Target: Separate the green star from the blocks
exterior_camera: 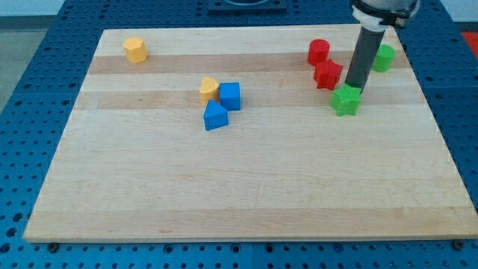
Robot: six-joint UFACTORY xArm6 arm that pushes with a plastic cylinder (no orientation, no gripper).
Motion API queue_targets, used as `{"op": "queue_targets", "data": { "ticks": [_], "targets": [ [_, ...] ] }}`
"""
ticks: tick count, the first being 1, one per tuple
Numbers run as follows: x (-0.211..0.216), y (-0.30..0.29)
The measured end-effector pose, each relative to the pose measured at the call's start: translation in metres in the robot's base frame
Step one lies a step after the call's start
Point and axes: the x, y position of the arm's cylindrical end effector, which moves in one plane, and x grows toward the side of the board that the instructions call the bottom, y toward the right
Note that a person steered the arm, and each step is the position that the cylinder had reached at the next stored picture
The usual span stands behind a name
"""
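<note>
Red star nearest, green star (346,100) touching tool tip (352,87) just above

A single camera looks down at a slant across the wooden board (246,187) from beyond its near long edge, facing the far edge at the view's top; the board narrows toward the top, and nearly all of it fits in frame, with blue perforated table (30,112) showing around it; the distance is middling; the rod enters from the view's top right, its mount cut off by the frame, and its tip (349,87) lies in the upper right part of the view
</note>
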Motion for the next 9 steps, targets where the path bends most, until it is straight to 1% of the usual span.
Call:
{"op": "queue_targets", "data": {
  "ticks": [1, 2, 3, 4, 5, 6, 7, 8, 9],
  "targets": [
    [-0.024, 0.003],
    [0.032, 0.003],
    [0.072, -0.008],
    [0.078, -0.008],
    [0.078, -0.047],
    [0.078, -0.103],
    [0.078, -0.139],
    [0.085, -0.112],
    [0.108, -0.111]
  ]
}}
